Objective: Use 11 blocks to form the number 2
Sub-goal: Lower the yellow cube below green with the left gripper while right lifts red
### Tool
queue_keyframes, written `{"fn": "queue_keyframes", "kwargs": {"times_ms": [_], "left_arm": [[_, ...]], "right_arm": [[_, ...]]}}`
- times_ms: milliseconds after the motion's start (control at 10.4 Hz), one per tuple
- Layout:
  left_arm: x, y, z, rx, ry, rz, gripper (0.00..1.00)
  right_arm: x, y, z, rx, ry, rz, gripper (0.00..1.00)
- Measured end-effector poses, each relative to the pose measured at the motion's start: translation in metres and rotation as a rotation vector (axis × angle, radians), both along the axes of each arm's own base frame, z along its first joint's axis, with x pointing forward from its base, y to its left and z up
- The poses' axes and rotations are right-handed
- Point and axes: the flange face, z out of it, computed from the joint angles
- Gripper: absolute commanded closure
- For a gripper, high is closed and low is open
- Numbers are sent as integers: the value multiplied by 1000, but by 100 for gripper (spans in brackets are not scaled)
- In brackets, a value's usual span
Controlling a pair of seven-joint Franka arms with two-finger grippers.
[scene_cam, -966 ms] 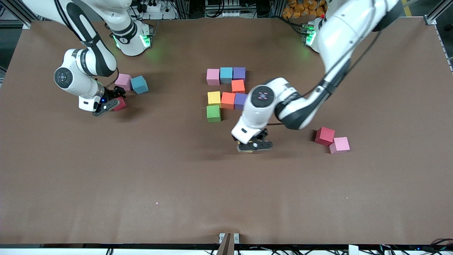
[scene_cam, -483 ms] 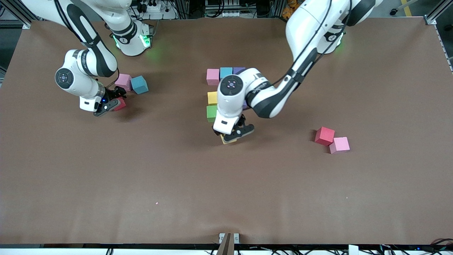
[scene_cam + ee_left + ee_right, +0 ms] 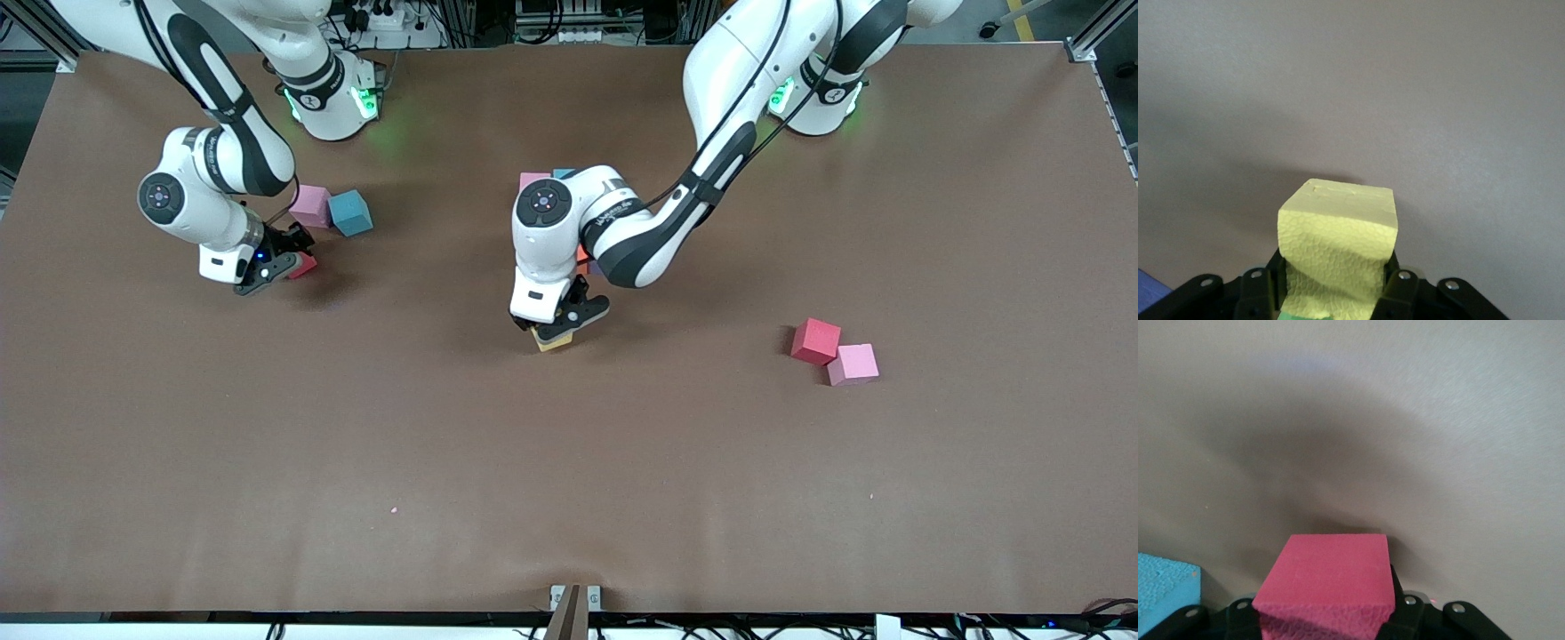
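Yellow block being held pinched in left gripper, hovering at 6 o'clock of partly hidden number 2. Right gripper clamping red block by blue block. Risk: yellow sitting skewed, nudging neighbours when lowering.

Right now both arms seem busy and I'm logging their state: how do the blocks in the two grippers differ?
The left gripper is shut on a yellow block; the right gripper grips a red block. The yellow block is at mid-table, next to the partly built number 2; the red block is at the right arm's end, beside a loose pink block and a blue block. Both are textured foam cubes.
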Motion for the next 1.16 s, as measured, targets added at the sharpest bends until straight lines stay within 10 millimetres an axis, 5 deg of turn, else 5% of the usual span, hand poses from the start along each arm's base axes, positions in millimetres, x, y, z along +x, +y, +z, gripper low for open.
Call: {"fn": "queue_keyframes", "kwargs": {"times_ms": [290, 483, 773, 1159], "left_arm": [[-6, -6, -7, 9, 3, -41, 54], [-9, -7, -14, 16, 8, -64, 54], [-10, -9, -21, 21, 14, -103, 54], [-12, -11, -27, 25, 20, -146, 53]], "right_arm": [[42, 1, 52, -12, -20, 16, 61], [71, 29, 77, -15, -82, 81, 61], [93, 58, 89, -9, -118, 138, 61], [106, 60, 92, 2, -134, 191, 61]]}}
